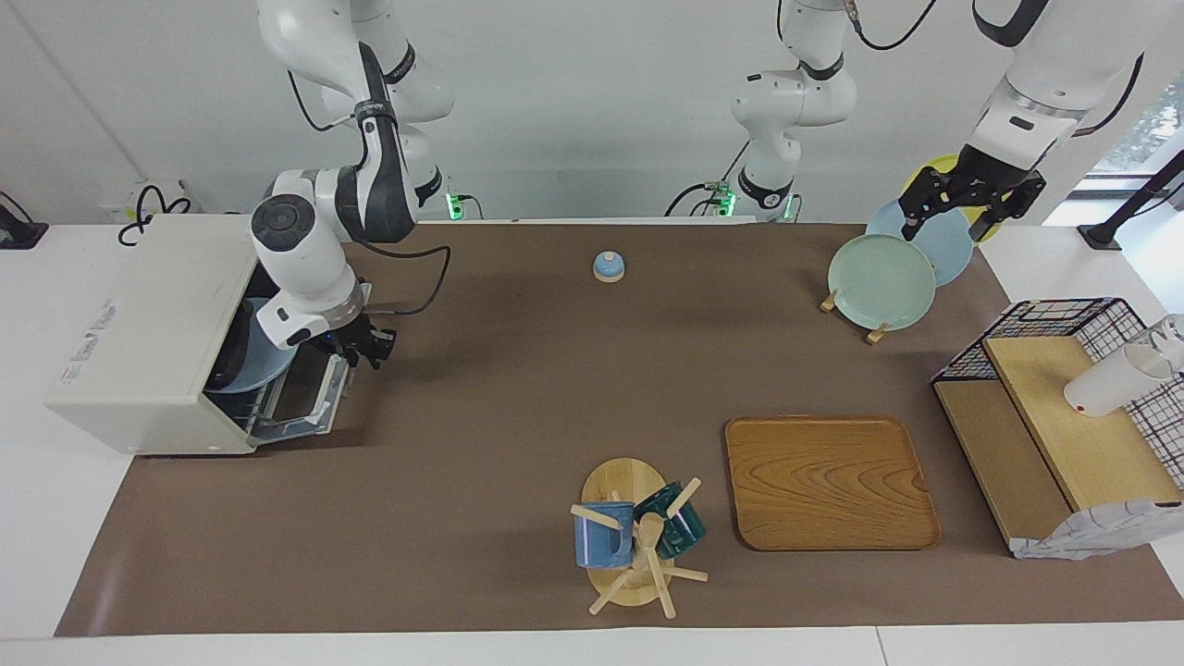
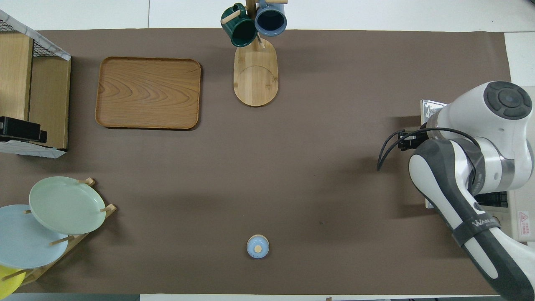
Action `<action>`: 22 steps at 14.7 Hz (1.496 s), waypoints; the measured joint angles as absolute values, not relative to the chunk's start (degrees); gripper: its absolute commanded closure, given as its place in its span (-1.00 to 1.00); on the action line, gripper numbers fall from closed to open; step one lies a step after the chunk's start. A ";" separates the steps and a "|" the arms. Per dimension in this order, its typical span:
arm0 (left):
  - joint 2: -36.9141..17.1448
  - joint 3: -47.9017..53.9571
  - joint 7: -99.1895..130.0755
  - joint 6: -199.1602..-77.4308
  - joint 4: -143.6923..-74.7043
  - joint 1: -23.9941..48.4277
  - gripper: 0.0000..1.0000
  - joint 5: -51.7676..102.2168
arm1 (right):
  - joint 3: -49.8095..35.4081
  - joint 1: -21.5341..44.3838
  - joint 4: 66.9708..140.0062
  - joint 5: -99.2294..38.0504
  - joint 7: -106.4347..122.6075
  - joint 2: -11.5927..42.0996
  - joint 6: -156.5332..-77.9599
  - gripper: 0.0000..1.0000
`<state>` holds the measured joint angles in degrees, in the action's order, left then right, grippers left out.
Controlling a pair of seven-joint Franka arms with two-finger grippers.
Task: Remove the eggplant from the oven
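The white oven stands at the right arm's end of the table, its door partly open. Inside its mouth a light blue plate shows, with a dark rounded shape on it that looks like the eggplant, mostly hidden by the oven's top. My right gripper hangs low over the open door, just outside the oven's mouth. In the overhead view my right arm covers the oven and the eggplant is hidden. My left gripper waits open in the air over the plate rack.
A plate rack holds green, blue and yellow plates at the left arm's end. A wooden tray, a mug tree with two mugs, a small blue bell and a wire shelf stand on the brown mat.
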<state>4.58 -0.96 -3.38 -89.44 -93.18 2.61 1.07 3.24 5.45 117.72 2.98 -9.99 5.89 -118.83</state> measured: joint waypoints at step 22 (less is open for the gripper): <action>4.61 -1.07 -3.38 -90.13 -93.44 2.57 -1.00 1.07 | 5.54 2.23 118.60 3.95 -10.38 6.38 -116.31 -0.01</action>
